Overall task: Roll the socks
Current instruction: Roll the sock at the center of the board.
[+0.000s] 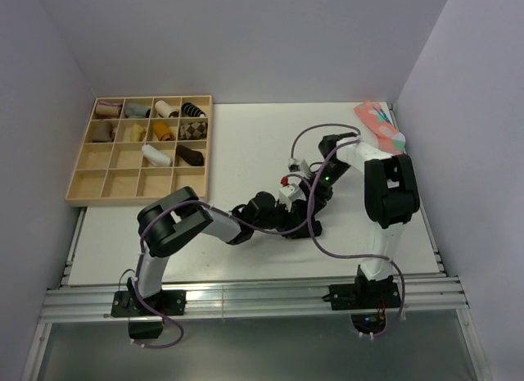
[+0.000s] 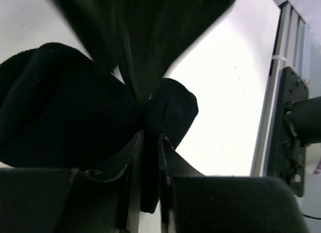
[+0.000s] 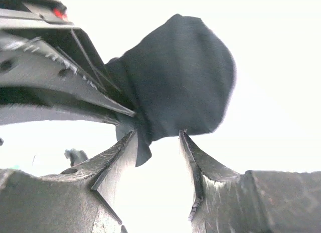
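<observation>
Near the centre of the table [image 1: 246, 143], the black socks [image 2: 60, 112] are being pinched in a bunch by the left gripper [image 2: 150, 138], its fingers being pressed narrow on the fabric. The right gripper [image 3: 158, 135] is being held just beside it, fingers apart, with only 1 loose flap of fabric hanging between them. From above, the bundle is being largely hidden by both wrists. Farther off, a wooden tray [image 1: 90, 183] of rolled socks is lying at 10 o'clock and a pink sock [image 1: 378, 125] at 1 o'clock, both well apart from the grippers.

No legible text or labels anywhere
</observation>
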Controlling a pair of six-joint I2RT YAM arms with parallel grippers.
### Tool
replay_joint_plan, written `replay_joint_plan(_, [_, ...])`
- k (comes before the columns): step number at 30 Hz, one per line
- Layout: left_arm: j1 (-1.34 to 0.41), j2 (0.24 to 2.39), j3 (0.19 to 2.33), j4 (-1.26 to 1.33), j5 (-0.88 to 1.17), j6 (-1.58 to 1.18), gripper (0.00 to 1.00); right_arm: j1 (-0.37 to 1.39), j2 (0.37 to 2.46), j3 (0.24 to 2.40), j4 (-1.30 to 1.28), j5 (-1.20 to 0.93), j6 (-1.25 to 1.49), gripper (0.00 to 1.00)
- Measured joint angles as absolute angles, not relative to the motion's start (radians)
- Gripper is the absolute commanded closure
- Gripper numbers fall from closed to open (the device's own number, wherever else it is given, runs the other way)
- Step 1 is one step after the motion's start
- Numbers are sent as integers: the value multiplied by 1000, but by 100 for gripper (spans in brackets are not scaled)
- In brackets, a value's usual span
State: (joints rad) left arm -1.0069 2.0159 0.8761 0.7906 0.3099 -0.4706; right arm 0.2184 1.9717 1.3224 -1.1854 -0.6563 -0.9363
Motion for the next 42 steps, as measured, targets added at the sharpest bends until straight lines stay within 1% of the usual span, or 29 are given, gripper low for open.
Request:
replay_joint_plan(4, [-989, 2027, 888, 781, 341, -531, 100, 140, 1885, 1321, -1105, -689, -898, 53])
replay_joint_plan(9, [-956, 2055, 915, 769, 414, -615, 100, 66, 1746, 1268, -1039, -718, -934, 53])
replay_joint_plan(11, [-941, 2067, 930, 755, 448, -651, 100, 54, 1681, 1213, -1030, -725, -981, 53])
replay_joint_plan(17, [-904, 2093, 985, 676, 526, -753, 100, 53, 1521, 1037, -1021, -747, -1155, 48])
replay_joint_plan(22, [-883, 2110, 1037, 580, 575, -827, 100, 57, 1432, 965, -1014, -753, -1269, 45])
replay_joint_plan(26, [-866, 2126, 1060, 539, 618, -876, 100, 90, 1368, 893, -974, -743, -1312, 44])
replay_joint_plan(33, [-846, 2140, 1077, 490, 673, -926, 100, 257, 1272, 721, -847, -660, -1311, 42])
replay_joint_plan(37, [-841, 2144, 1087, 466, 689, -933, 100, 315, 1262, 702, -783, -623, -1290, 42])
replay_joint_plan(42, [-836, 2144, 1087, 455, 706, -939, 100, 336, 1262, 702, -721, -595, -1268, 42])
